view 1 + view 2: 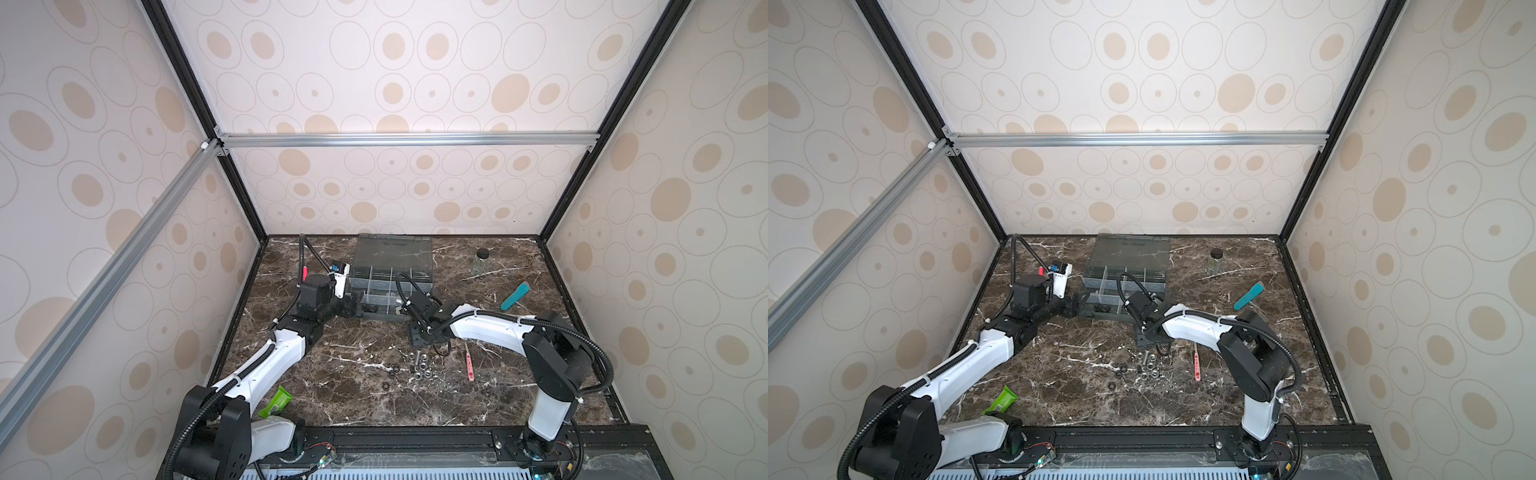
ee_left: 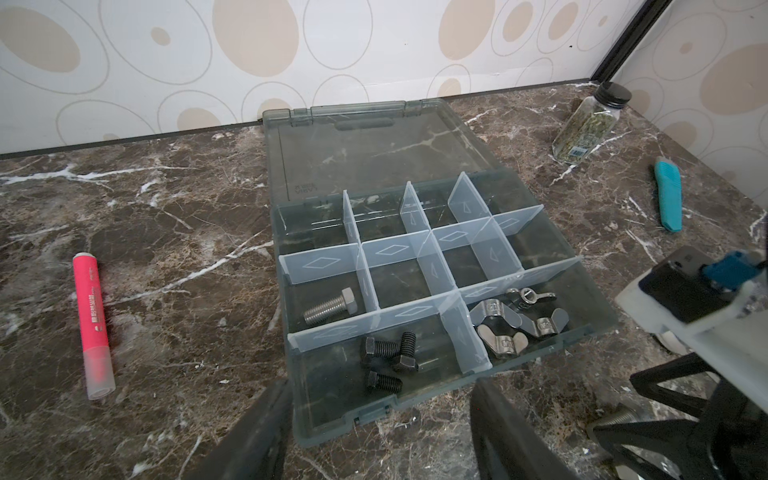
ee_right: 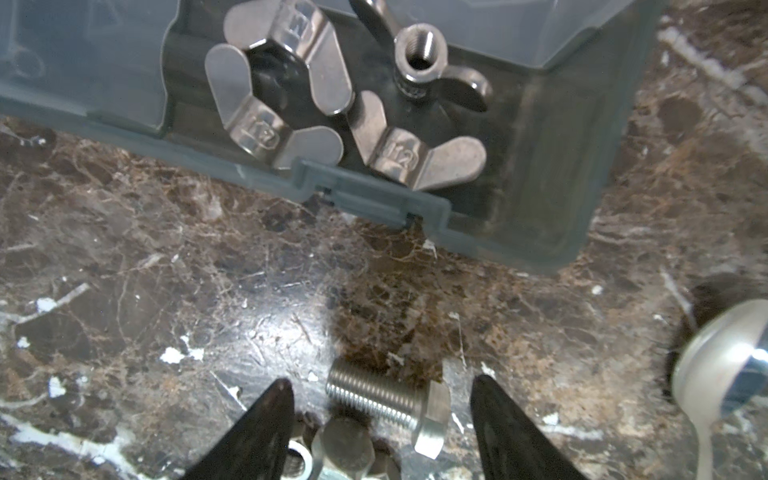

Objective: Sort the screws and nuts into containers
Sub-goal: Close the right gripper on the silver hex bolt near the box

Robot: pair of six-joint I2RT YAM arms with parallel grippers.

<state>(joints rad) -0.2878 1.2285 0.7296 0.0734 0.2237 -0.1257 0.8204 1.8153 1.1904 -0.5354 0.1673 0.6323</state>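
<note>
The grey organizer box (image 2: 332,424) lies open at the back middle of the table, its lid (image 1: 392,249) folded flat behind it. One of its containers holds a silver screw (image 2: 330,307); three black screws (image 2: 386,351) lie in a front one. Silver wing nuts (image 3: 291,91) fill the front right corner compartment. Loose screws and nuts (image 1: 417,365) lie in a pile on the marble in front of the box. My left gripper (image 2: 380,383) is open at the box's front left corner, holding nothing. My right gripper (image 3: 380,380) hangs open over the pile, a silver screw (image 3: 386,401) lying loose between its fingertips.
A pink-handled spoon (image 1: 469,363) lies right of the pile, its bowl (image 3: 723,361) close to my right gripper. A teal tool (image 1: 515,296) and a black-capped jar (image 1: 481,261) sit at the back right. A red marker (image 2: 92,328) lies left of the box, a green packet (image 1: 276,401) front left.
</note>
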